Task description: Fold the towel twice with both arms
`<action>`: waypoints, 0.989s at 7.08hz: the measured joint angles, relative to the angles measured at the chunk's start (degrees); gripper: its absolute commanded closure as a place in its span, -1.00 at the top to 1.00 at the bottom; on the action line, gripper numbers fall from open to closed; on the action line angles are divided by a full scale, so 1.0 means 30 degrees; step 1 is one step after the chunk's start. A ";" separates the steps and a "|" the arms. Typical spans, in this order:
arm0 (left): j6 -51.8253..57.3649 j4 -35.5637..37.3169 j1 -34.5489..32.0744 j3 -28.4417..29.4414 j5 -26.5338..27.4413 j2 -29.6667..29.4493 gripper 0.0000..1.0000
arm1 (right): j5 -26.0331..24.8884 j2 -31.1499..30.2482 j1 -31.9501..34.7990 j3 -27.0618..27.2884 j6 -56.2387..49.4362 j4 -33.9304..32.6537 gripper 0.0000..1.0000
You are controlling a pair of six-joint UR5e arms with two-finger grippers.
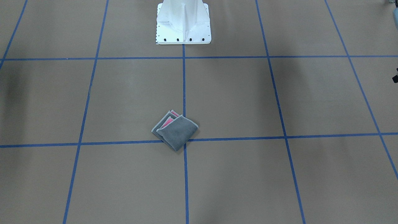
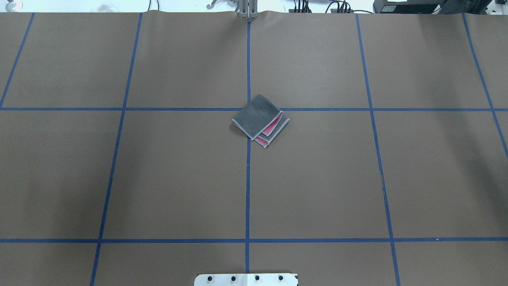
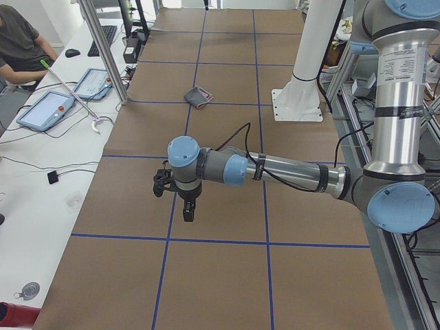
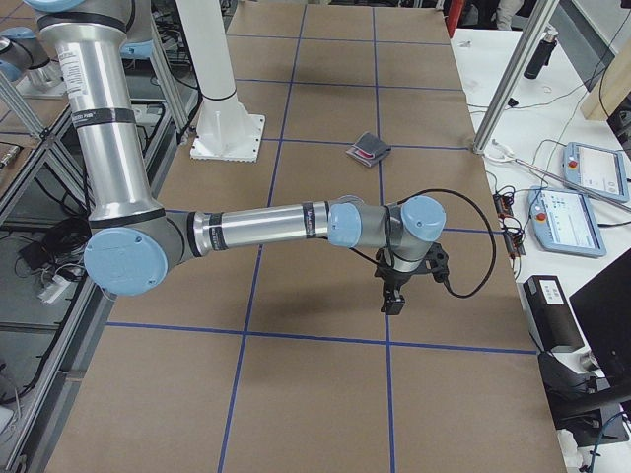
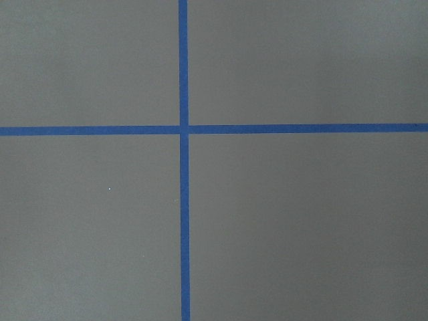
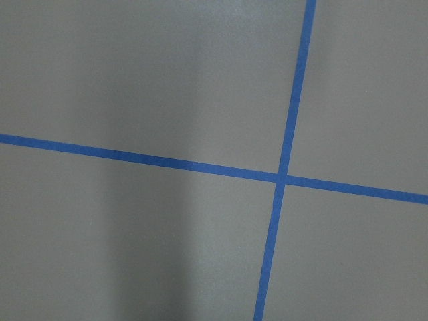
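Note:
The towel (image 1: 175,130) lies folded into a small square on the brown table, dark grey face up, with pink showing between the layers at one open edge. It sits on a crossing of blue tape lines at mid-table (image 2: 260,119) and shows small in both side views (image 3: 199,97) (image 4: 371,148). My left gripper (image 3: 187,214) hangs over the table far from the towel, toward the table's left end. My right gripper (image 4: 392,302) hangs likewise toward the right end. Both show only in the side views, and both are open. The wrist views show only table.
The white bolted pedestal (image 1: 183,25) stands at the robot's side of the table. Blue tape lines (image 2: 248,178) divide the brown surface. A side bench with tablets (image 3: 51,110), cables and a seated person (image 3: 20,41) runs along the far edge. Metal posts (image 4: 513,79) stand there.

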 measured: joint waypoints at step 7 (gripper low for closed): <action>0.0024 -0.0011 -0.0001 -0.0064 0.0094 -0.0020 1.00 | -0.0275 0.0140 0.0004 -0.0024 0.0034 0.0020 1.00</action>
